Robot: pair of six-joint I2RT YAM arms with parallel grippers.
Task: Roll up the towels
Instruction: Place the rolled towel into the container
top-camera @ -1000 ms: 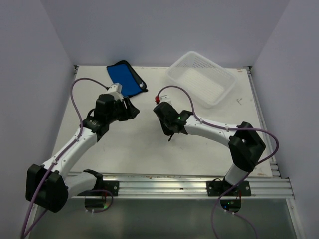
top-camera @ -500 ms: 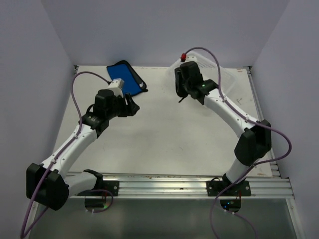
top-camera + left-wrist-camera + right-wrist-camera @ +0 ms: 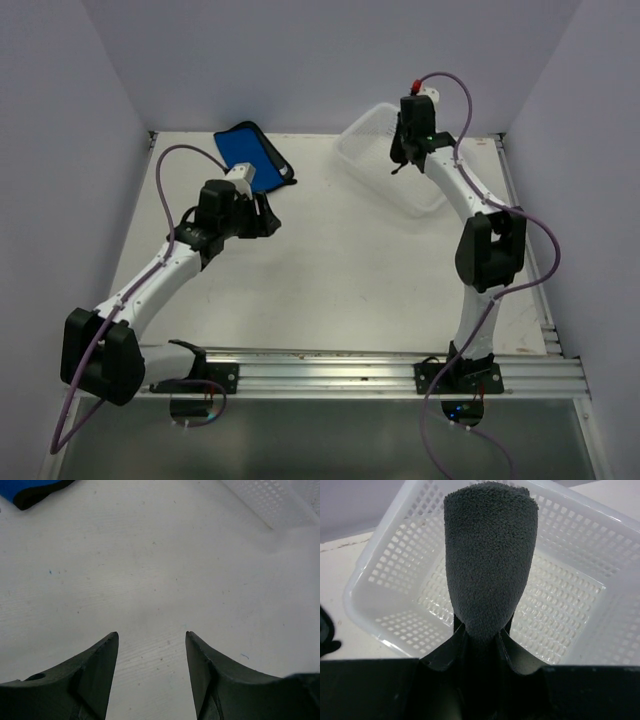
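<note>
And there goes the right arm: a second ago it was low over the middle of the table [image 3: 330, 270], now it has swung to the far right. The right gripper [image 3: 481, 630] hangs over the white basket [image 3: 380, 570], fingers pinched narrow on the dark rolled towel [image 3: 490, 560], which stands up out of the jaws above the basket's open floor. One towel looks rolled and ready to drop in!

The blue towel [image 3: 250, 152] hasn't budged. It lies at the far left edge, seemingly not rolled yet, so that's the job left. The left gripper [image 3: 151, 640] sits just near of it, fingers spread wide with only bare table between them. Nothing blocks either path, and the arms are well apart.
</note>
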